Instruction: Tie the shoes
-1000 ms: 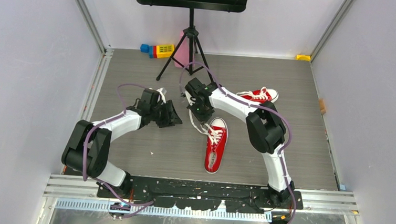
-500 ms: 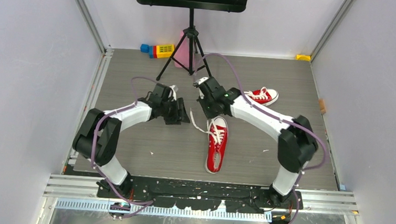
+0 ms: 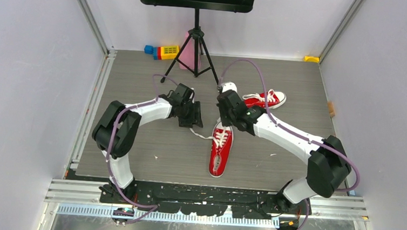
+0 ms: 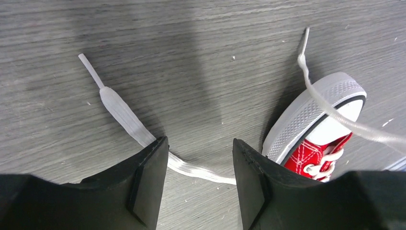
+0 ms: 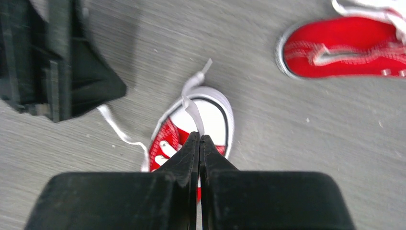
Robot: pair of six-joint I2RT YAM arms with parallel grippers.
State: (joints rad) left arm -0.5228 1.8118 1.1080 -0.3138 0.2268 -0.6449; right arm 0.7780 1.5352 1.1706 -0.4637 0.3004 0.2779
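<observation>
the near shoe (image 3: pixel 219 154) lay flat on the desk (image 3: pixel 150 154). its long side ran from near to far, with the white toe at the far end. the other shoe (image 3: pixel 264 99) sat beyond the near shoe and to its right, well apart from it and lying crossways.

your right end effector (image 5: pixel 199 136) was closed, with its jaws pressed together on one white lace (image 5: pixel 192 103). it hung just above the toe of the near shoe. a bit of that lace, with its tip, stuck out past the pinch and over the white toe.

your left end effector (image 4: pixel 198 143) was open and had nothing in it. it was low over the desk, just left of the near shoe's toe. the second lace (image 4: pixel 119 110) lay loose on the desk there. it ran from the near shoe out to the left and passed through the gap between the two open fingers (image 4: pixel 148 182). its hard tip lay further out, away from the shoe.

so here is the thing to mind. the loose lace was under the left end effector, not the right one, so the left arm was the nearer one. the lace lay on a slant across the gap, not straight across it. i think the left end effector only needed to go down and close, maybe with a small turn first. no knot could start yet, as only one lace was held.
</observation>
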